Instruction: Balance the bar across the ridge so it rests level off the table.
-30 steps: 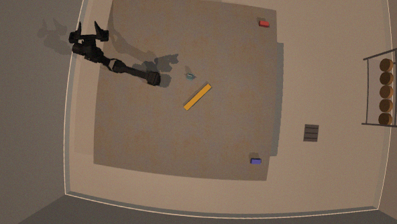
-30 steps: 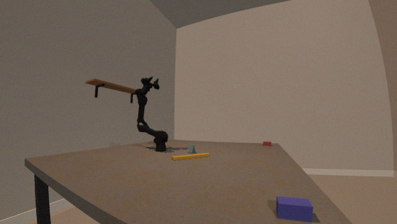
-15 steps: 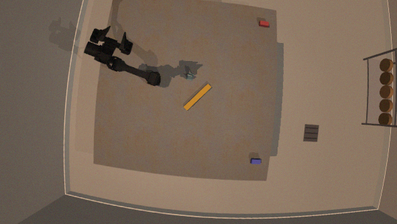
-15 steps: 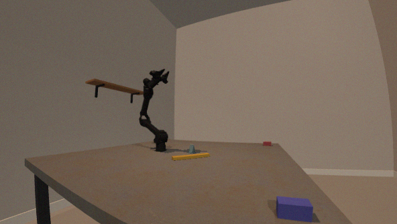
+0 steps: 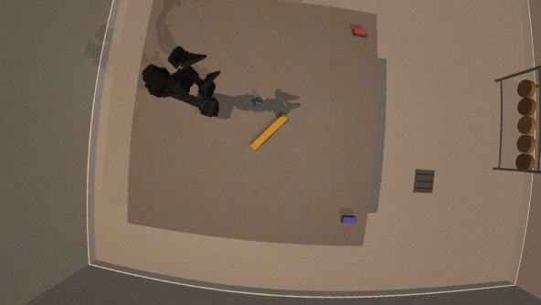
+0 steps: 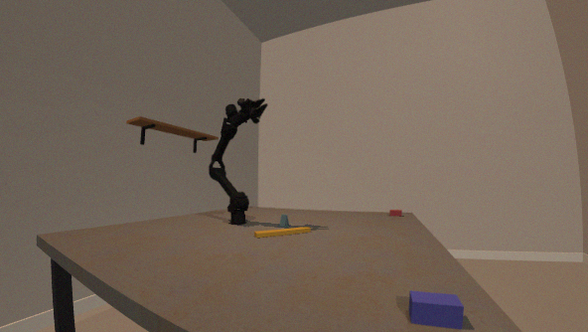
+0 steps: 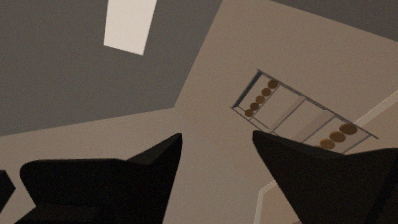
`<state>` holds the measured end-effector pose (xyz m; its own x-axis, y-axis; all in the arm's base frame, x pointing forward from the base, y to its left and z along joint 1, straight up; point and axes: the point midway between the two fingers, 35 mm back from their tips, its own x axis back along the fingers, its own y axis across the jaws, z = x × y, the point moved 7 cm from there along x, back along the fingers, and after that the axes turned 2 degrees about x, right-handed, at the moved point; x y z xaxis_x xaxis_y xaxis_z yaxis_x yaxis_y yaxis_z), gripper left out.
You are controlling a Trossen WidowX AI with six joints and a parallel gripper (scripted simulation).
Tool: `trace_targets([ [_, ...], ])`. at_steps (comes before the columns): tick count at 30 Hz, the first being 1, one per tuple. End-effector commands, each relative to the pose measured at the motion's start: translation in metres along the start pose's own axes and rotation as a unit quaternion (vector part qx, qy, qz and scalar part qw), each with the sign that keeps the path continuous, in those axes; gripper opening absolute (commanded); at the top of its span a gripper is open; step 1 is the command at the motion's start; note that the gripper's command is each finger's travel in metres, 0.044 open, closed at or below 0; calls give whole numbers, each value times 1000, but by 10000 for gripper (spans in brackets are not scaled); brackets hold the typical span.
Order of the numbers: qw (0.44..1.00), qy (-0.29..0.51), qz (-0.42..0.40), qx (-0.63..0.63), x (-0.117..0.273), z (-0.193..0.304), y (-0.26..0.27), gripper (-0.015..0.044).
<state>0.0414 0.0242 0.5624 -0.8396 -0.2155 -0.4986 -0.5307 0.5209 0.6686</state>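
From the open side of the table (image 6: pixel 149 258), the arm's base (image 6: pixel 237 215) stands toward the far left edge, and the arm rises above it with the gripper (image 6: pixel 257 106) high in the air, well apart from everything below. The ridge (image 6: pixel 284 221) sits on the table just right of the base. The bar (image 6: pixel 282 232) lies flat on the table just in front of the ridge, near it. One small block (image 6: pixel 395 213) rests at the far right corner, another block (image 6: pixel 436 309) at the near right corner. A wall shelf (image 6: pixel 171 129) hangs behind the arm, to its left.
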Motion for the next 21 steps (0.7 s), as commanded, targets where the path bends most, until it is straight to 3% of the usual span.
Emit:
trace_targets([
  [1,998,9,52,35,-18,1,-29,315],
  [21,938,132,271,170,-75,19,-170,315],
])
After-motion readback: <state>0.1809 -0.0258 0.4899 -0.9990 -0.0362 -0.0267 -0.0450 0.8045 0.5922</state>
